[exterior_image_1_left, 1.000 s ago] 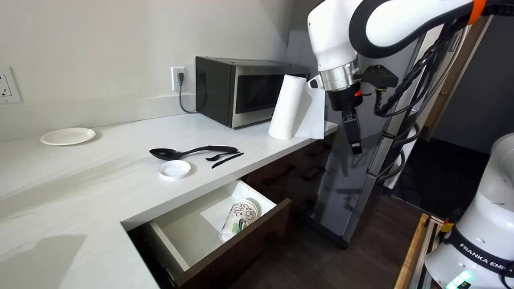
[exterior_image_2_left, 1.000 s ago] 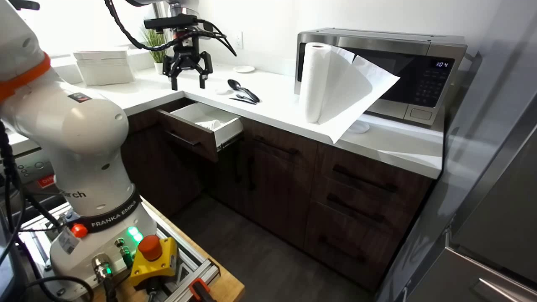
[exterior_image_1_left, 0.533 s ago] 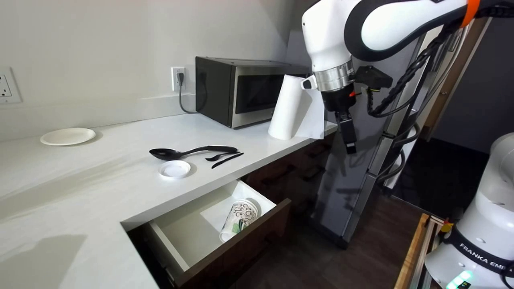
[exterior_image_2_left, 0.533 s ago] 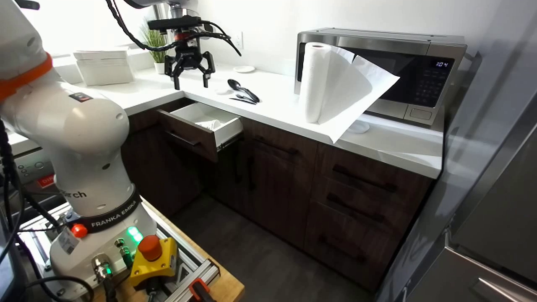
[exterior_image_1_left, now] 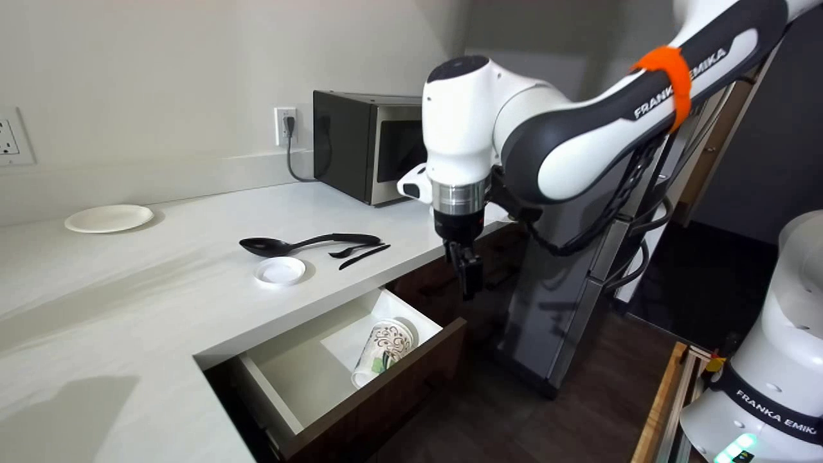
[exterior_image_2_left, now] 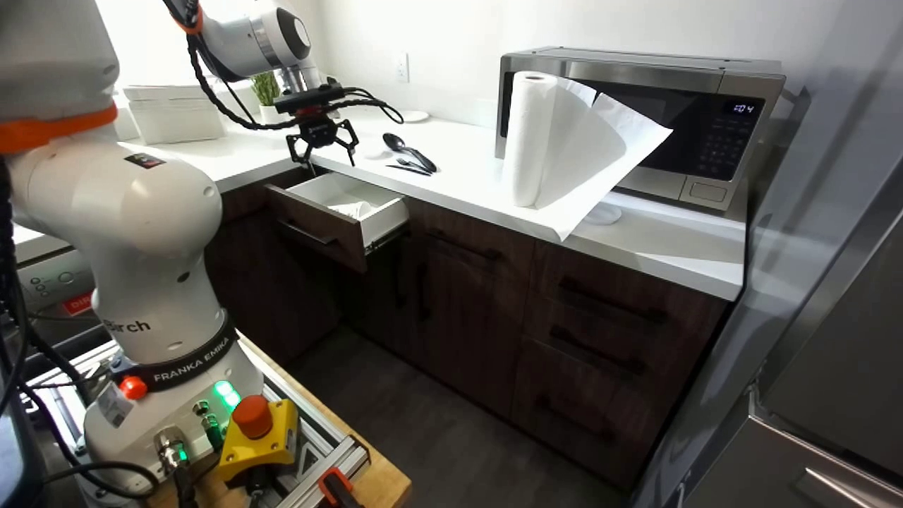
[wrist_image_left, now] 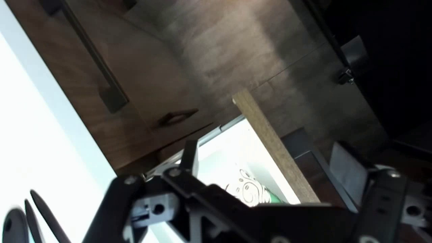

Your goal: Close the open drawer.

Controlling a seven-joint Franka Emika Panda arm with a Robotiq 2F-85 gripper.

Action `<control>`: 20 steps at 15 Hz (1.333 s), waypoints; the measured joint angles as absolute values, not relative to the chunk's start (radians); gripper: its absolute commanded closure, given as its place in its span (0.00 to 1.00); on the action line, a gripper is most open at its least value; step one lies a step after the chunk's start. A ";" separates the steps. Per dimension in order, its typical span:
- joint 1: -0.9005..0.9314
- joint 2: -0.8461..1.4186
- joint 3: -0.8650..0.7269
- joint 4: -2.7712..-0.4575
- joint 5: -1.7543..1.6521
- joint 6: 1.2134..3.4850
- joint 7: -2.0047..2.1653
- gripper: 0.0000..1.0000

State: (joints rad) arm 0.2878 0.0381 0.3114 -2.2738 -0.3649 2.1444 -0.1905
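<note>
Your gripper (exterior_image_2_left: pixel 331 166) is spread wide and holds nothing: an exterior view gives you that spread plainly, while in an exterior view the gripper (exterior_image_1_left: pixel 468 292) is turned edge-on and you cannot read the gap. The wrist view looks along its fingers (wrist_image_left: pixel 347 168), one at each side, with the drawer (wrist_image_left: pixel 275 145) seen past the gap between them. The drawer is pulled out below your fingertips, near but not touching; in an exterior view its end corner (exterior_image_1_left: pixel 458 326) appears just under them. There you also look into the pale box (exterior_image_1_left: pixel 308 370), where a patterned paper cup (exterior_image_1_left: pixel 384 352) lies on its side, whereas the bar handle (exterior_image_2_left: pixel 308 231) on the dark brown front panel (exterior_image_2_left: pixel 321 221) shows clearly in an exterior view. Farther out on the white counter (exterior_image_1_left: pixel 161 308) you have a black spoon (exterior_image_1_left: pixel 308 242), a black fork (exterior_image_1_left: pixel 344 252), a black knife (exterior_image_1_left: pixel 364 256) and a shallow white disc (exterior_image_1_left: pixel 281 271). Farther along stand the microwave (exterior_image_2_left: pixel 705 141) and a paper towel roll (exterior_image_2_left: pixel 530 141), which your arm (exterior_image_1_left: pixel 460 122) mostly covers in an exterior view
</note>
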 measured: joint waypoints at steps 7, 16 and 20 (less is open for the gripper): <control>0.291 0.231 0.305 -2.278 -0.546 2.565 -0.309 0.00; 0.308 0.244 0.307 -2.279 -0.544 2.579 -0.328 0.00; 0.336 0.256 0.312 -2.308 -0.552 2.629 -0.332 0.00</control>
State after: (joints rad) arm 0.3356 0.2561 0.3117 -2.3078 -0.5517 2.6288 -0.3319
